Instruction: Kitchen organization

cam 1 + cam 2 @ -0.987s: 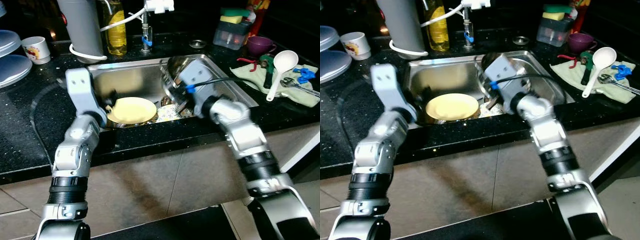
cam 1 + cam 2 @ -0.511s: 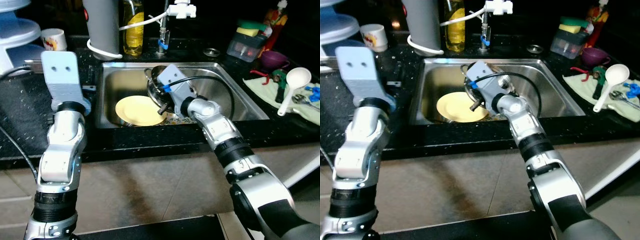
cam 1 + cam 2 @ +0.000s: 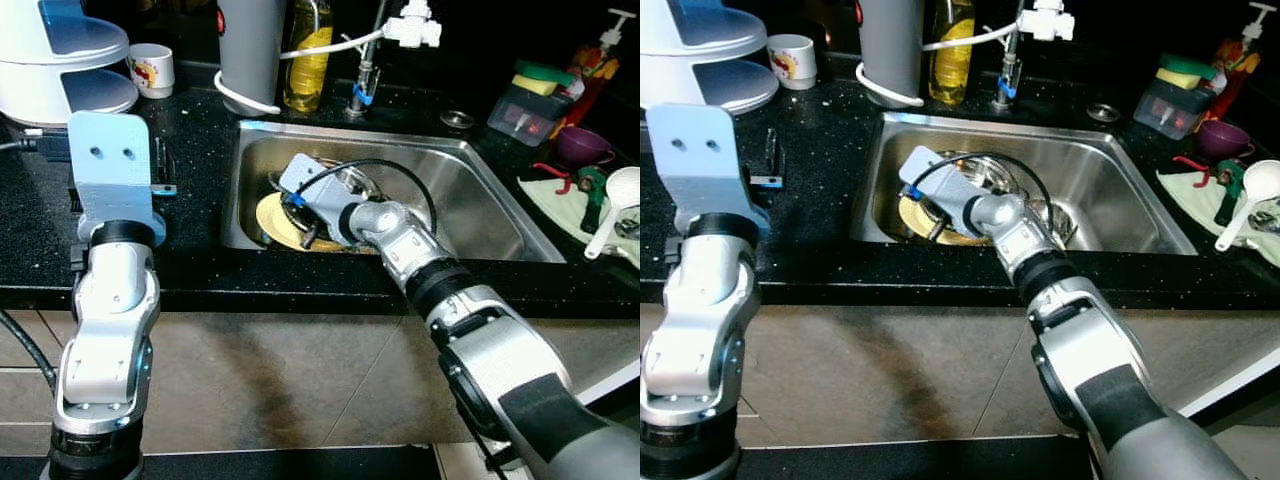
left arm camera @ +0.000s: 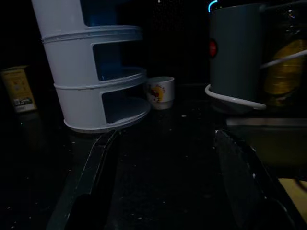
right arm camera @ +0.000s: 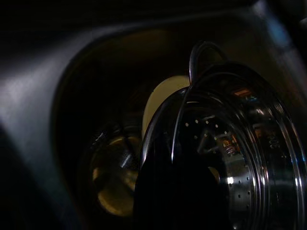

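Observation:
My right gripper reaches down into the steel sink, shut on a perforated steel colander. The colander's rim and wire handle loom close in the right wrist view. A round yellow plate lies on the sink floor just under and beside the colander. Over the black counter left of the sink, my left gripper hovers open, with nothing between its fingers.
A white tiered rack and a mug stand at the back left. Behind the sink are a grey jug, a yellow bottle and the faucet. A sponge tub, purple cup and white ladle sit right.
The camera has swung left. My right gripper carried the colander down and left over the yellow plate. My left arm rose out of the sink to the counter.

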Robot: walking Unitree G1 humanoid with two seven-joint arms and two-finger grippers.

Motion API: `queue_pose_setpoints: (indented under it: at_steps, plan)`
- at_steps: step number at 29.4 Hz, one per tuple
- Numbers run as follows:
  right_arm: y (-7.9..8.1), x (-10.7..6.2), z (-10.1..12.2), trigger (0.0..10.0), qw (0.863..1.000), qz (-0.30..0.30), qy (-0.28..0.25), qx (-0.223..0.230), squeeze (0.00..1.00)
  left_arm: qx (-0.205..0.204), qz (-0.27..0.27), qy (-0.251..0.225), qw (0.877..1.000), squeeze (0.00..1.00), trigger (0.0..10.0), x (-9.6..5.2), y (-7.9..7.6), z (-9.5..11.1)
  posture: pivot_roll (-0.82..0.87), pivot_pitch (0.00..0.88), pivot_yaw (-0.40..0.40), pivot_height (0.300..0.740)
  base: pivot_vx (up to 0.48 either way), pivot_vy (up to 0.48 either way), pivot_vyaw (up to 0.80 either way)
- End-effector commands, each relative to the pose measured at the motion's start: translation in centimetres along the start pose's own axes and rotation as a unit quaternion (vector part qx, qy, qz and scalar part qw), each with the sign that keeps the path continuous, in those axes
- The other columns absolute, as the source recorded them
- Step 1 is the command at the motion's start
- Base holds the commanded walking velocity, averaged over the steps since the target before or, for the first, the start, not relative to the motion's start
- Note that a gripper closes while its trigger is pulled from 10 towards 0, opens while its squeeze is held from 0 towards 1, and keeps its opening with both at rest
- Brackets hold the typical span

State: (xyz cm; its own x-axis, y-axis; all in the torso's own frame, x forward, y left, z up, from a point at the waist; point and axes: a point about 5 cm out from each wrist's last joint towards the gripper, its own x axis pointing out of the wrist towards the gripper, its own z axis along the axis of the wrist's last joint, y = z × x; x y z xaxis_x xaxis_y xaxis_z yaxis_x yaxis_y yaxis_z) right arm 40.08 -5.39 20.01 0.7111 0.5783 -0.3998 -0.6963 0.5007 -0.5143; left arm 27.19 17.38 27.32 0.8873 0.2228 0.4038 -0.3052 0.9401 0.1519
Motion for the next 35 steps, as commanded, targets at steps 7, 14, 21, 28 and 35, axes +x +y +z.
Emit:
queue_pose_setpoints:
  at_steps: [7, 14, 21, 28, 35]
  plan:
    - [-0.1, 0.0, -0.5, 10.0, 0.998, 0.036, 0.056, 0.025, 0.00, 0.006, -0.011, 0.012, 1.000, 0.00, 10.0, -0.5, -0.4, 0.1, 0.18, 0.026, -0.130, 0.740, 0.000, 0.000, 0.00]
    - [-0.6, -0.3, -0.3, 10.0, 0.997, 0.034, 0.050, 0.052, 0.00, 0.004, -0.019, 0.022, 1.000, 0.00, 10.0, -0.6, -0.8, -0.2, 0.17, 0.012, -0.120, 0.740, 0.000, 0.000, 0.00]
    - [-1.2, -0.6, 0.0, 10.0, 0.994, 0.033, 0.025, 0.097, 1.00, -0.001, -0.026, 0.033, 0.999, 0.00, 10.0, -0.6, -1.3, -0.6, 0.16, 0.000, -0.113, 0.740, 0.000, 0.000, 0.00]
    - [-3.1, -1.9, -0.4, 10.0, 0.984, -0.008, -0.050, 0.169, 1.00, -0.007, -0.045, 0.035, 0.998, 0.00, 10.0, -0.3, -2.1, -0.9, 0.15, 0.000, -0.097, 0.740, 0.000, 0.000, 0.00]
    - [-5.0, -5.0, 0.2, 10.0, 0.920, 0.015, -0.269, 0.284, 0.00, -0.024, -0.081, 0.036, 0.996, 0.00, 10.0, -0.1, -3.7, -1.2, 0.11, 0.000, -0.077, 0.740, 0.000, 0.000, 0.00]
